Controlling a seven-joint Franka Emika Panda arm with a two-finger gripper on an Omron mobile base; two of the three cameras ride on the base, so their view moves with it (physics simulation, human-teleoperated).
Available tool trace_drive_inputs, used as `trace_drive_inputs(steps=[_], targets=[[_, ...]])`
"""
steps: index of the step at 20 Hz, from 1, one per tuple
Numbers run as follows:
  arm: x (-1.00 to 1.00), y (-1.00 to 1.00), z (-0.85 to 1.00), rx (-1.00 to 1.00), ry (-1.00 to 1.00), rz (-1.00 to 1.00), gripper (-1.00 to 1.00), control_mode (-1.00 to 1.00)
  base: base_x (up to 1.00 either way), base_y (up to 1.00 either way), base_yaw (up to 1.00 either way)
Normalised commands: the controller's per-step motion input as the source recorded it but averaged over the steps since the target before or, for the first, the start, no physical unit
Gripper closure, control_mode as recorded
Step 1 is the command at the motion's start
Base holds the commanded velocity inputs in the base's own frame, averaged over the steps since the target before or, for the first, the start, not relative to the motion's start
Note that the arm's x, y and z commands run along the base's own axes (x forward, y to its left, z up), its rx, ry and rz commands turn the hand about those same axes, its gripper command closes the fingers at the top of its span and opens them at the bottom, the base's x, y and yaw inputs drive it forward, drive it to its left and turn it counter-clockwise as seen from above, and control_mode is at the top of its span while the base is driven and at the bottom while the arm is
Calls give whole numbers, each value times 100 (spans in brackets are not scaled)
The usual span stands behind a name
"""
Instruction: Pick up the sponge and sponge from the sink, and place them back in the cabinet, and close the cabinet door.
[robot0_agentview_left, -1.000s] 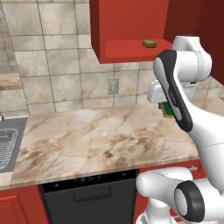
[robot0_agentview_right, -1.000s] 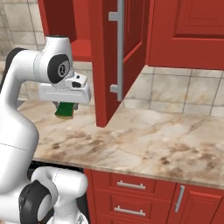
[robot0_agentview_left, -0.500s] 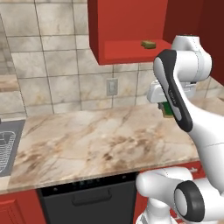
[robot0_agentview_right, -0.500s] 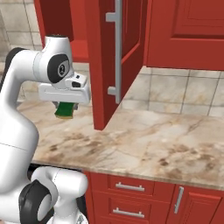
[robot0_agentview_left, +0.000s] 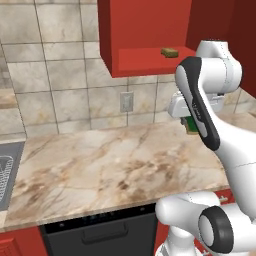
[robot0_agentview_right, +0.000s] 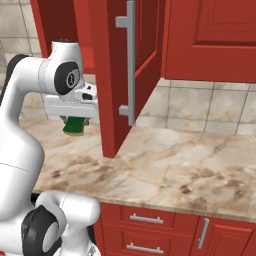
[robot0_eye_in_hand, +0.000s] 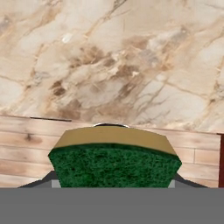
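A: Claw (robot0_agentview_right: 75, 126) status?
B: It was seen clamped on the green-topped sponge (robot0_eye_in_hand: 114, 162), carried over the marble table (robot0_agentview_left: 110, 165), just below the red wall cabinet (robot0_agentview_left: 145, 37).
A: Why was it held there?
B: Judged as transit: the sponge was kept low, under the cabinet's floor and beside the open cabinet door (robot0_agentview_right: 112, 75), so a lift would be needed before it could be set inside.
A: How did the sponge look?
B: A dark green scouring face over a yellow layer was shown in the hand view, pinched at both sides.
A: The other one?
B: A tan-yellow sponge (robot0_agentview_left: 169, 52) was already laid on the cabinet's floor, toward the back.
A: Door?
B: Left wide open, with its silver bar handle (robot0_agentview_right: 129, 62) facing away from the arm. Closing was not yet done.
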Motion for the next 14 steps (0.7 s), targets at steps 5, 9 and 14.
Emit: trace_drive_inputs(steps=[5,9,14], targets=[[0,0,0,0,0,0,100,100,29,0,0],[0,0,0,0,0,0,100,100,34,0,0],[0,0,0,0,0,0,100,100,29,0,0]])
